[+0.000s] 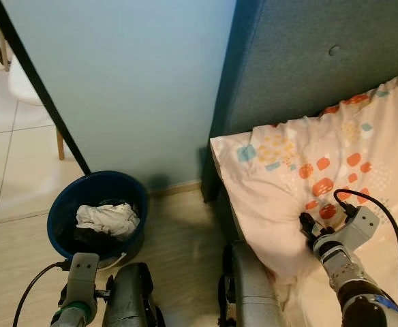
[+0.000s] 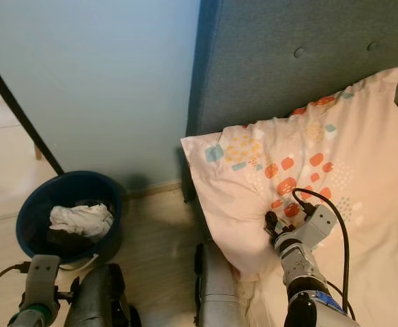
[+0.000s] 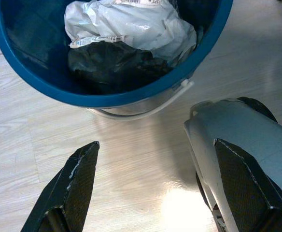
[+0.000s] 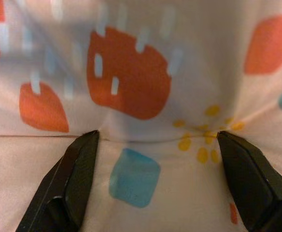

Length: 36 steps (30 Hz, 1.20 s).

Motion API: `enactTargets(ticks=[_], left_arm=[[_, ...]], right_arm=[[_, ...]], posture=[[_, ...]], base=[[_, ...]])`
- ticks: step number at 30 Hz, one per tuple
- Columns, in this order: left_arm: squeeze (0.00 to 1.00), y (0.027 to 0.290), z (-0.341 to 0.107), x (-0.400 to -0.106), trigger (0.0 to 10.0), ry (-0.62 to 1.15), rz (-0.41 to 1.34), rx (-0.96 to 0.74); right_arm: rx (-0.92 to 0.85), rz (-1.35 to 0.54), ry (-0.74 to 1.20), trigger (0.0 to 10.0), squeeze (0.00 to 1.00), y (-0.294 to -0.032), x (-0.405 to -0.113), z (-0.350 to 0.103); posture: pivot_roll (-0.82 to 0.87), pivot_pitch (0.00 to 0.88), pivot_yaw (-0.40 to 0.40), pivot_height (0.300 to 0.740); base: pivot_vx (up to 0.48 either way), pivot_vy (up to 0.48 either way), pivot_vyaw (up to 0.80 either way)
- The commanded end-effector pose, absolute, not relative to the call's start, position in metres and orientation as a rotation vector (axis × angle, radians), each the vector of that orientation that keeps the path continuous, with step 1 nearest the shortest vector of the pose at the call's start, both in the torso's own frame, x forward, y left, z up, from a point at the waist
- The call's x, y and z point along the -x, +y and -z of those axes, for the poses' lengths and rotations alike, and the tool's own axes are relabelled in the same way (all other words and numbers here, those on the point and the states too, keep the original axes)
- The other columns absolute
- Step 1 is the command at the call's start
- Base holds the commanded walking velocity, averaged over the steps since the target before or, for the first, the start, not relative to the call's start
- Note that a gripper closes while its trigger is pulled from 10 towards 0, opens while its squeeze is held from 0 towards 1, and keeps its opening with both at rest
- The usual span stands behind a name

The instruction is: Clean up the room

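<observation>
Pressing against the patterned pillow (image 1: 308, 170), the right hand (image 1: 307, 226) is sitting at about 4 o'clock in the head view, its two black fingers (image 4: 68, 186) spread apart with the pillow's cream fabric and its orange, blue and yellow patches bulging between them; nothing is being gripped. The pillow is leaning on the bed against the grey-blue padded headboard (image 1: 308, 61), at roughly 3 o'clock. The left hand (image 3: 155, 188) is hanging low at about 7 o'clock, released, with its fingers wide apart above the pale wooden floor (image 1: 178, 231), just beside the blue bucket (image 1: 63, 214). The bucket is standing on the floor at about 8 o'clock, near the light blue wall (image 1: 131, 82), and is holding a crumpled white bag (image 1: 107, 219) lying on top of something black (image 3: 112, 65). A black slanted pole (image 1: 39, 88) is running across the wall at 10 o'clock.
</observation>
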<state>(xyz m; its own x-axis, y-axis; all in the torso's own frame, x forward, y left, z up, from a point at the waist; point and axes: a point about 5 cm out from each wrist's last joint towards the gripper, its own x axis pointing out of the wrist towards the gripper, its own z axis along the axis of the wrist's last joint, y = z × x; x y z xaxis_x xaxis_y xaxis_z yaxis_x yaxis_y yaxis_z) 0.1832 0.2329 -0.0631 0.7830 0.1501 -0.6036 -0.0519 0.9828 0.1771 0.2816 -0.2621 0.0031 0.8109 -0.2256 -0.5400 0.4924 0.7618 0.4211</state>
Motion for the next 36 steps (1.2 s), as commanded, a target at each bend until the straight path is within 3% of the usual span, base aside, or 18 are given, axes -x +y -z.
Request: enactTargets(ticks=[1, 6, 7, 14, 23, 29, 31, 36], left_arm=[[0.0, 0.217, 0.079, -0.162, 10.0, 0.763, -0.033, -0.154], [0.0, 0.215, 0.08, -0.16, 10.0, 0.769, -0.021, -0.159], [0.0, 0.212, 0.08, -0.161, 10.0, 0.767, -0.011, -0.161], [0.0, 0.208, 0.081, -0.161, 10.0, 0.765, 0.004, -0.165], [0.0, 0.203, 0.087, -0.149, 10.0, 0.798, 0.024, -0.166], [0.0, 0.202, 0.088, -0.147, 10.0, 0.81, 0.038, -0.172], [0.0, 0.202, 0.087, -0.149, 10.0, 0.81, 0.042, -0.175], [0.0, 0.2, 0.086, -0.153, 10.0, 0.804, 0.053, -0.177]], right_arm=[[-0.403, 0.354, 0.575, 10.0, 0.0, -0.251, -0.283, 0.001], [-0.182, 0.366, 0.546, 10.0, 0.0, -0.259, -0.3, -0.02], [-0.142, 0.442, 0.577, 10.0, 0.0, -0.267, -0.306, -0.03], [-0.118, 0.529, 0.642, 10.0, 0.0, -0.28, -0.309, -0.044], [-0.109, 0.71, 0.54, 10.0, 0.0, -0.319, -0.298, -0.081], [-0.27, 0.639, 0.461, 10.0, 0.0, -0.315, -0.296, -0.093], [-0.489, 0.471, 0.337, 10.0, 0.0, -0.297, -0.309, -0.109], [-0.459, 0.339, 0.236, 10.0, 0.0, -0.288, -0.321, -0.15]], posture=[[-0.07, 0.197, 0.037, 0.592], [-0.08, 0.203, 0.038, 0.592], [-0.08, 0.205, 0.037, 0.592], [-0.09, 0.215, 0.019, 0.592], [-0.13, 0.226, 0.003, 0.592], [-0.15, 0.231, 0.003, 0.592], [-0.15, 0.23, 0.003, 0.592], [-0.17, 0.228, 0.008, 0.592]], base=[[0.0, 0.0, 0.0], [0.0, 0.0, 0.0], [0.0, 0.0, 0.0], [0.0, 0.0, 0.0], [0.0, 0.0, 0.0], [0.0, 0.0, 0.0], [0.0, 0.0, 0.0], [0.0, 0.0, 0.0]])
